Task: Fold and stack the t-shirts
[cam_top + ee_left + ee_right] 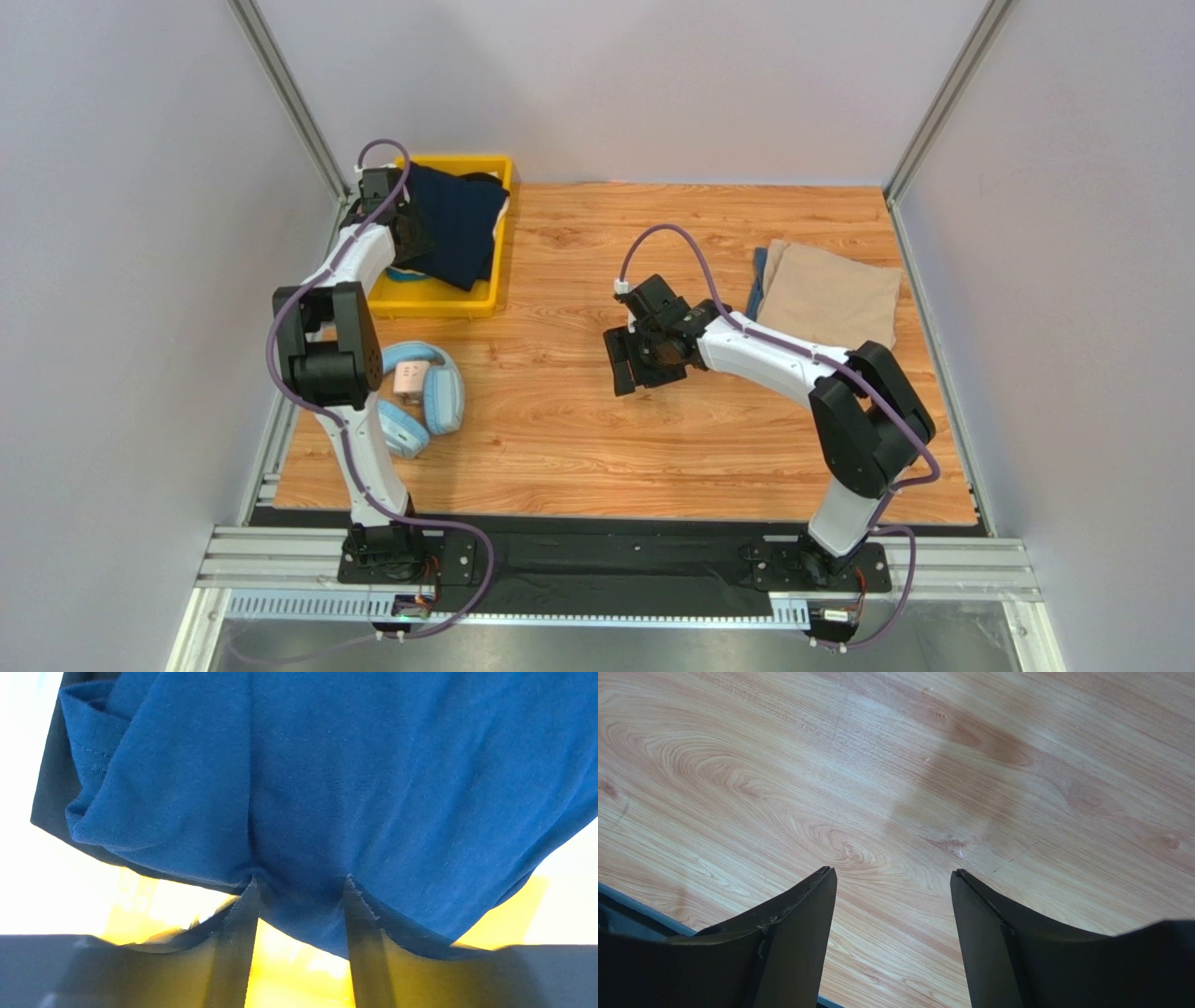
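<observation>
Navy t-shirt [456, 224] lies crumpled in the yellow bin [484, 297] at the far left corner of the table [561, 448], with one side draped over the bin's right rim. A black cloth [45, 777] shows behind its edge in the left wrist view; whether this is a separate shirt cannot be told.

Left gripper [300, 885]: positioned inside the bin, against the navy t-shirt. Both fingertips touch the lower hem of the fabric. The jaws stand apart, with the yellow bin floor visible between them; the cloth is not clamped.

Right gripper [891, 871]: positioned over bare wood near the middle of the table, pointing down. The jaws stand apart and hold nothing.

Tan t-shirt [835, 294]: folded flat at the far right of the table, well apart from both grippers. A dark blue cloth edge [759, 280] protrudes from under its left side.

Light blue headphones [421, 399] lie on the table near the left edge, beside the left arm and apart from the bin.
</observation>
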Tool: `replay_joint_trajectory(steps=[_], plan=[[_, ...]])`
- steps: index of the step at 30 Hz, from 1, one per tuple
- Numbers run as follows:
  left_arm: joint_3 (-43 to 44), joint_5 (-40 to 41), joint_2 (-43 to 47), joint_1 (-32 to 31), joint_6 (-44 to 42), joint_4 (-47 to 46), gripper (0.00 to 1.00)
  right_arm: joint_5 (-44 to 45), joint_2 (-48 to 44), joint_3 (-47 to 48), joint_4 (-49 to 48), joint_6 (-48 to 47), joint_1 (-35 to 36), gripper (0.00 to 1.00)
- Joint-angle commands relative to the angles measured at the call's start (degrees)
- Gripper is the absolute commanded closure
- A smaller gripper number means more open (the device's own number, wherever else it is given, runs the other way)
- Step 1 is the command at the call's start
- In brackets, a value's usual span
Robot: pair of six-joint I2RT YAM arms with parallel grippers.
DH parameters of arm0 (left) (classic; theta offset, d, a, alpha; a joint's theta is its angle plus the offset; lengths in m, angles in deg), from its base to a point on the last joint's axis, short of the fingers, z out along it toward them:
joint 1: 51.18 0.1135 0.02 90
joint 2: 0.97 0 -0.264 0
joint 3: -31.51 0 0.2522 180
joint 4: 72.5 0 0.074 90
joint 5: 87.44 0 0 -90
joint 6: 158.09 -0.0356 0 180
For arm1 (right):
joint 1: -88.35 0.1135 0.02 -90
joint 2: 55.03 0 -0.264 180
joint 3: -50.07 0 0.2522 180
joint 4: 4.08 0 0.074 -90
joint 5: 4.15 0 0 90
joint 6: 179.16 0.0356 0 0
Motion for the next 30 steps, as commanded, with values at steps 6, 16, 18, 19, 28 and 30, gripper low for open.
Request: replay_joint_trajectory(steps=[6,16,18,19,28,30], plan=[[-3.67,-1.72,5.07,0.28,-0.37,-3.02,1.00,-1.35,1.35,2.72,-0.39,-0.63,-0.22,0.34],[0.45,-4.44,11.93,0.36,1.56,-1.09,1.00,1.36,-0.14,3.77,1.46,-0.55,-0.22,0.35],[1.25,-6.10,13.42,0.37,2.17,-1.00,1.00,2.42,-0.93,3.60,1.72,-0.46,-0.30,0.35],[1.34,-6.63,14.91,0.37,2.61,-1.17,1.00,2.86,-1.29,3.51,1.72,-0.28,-0.30,0.35],[6.43,-15.78,22.21,-6.46,0.87,3.73,1.00,8.75,-9.01,3.69,2.96,-1.60,-6.17,0.38],[7.92,-13.85,23.53,-9.20,-0.72,4.19,1.00,8.67,-10.25,3.95,2.87,0.15,-8.20,0.38]])
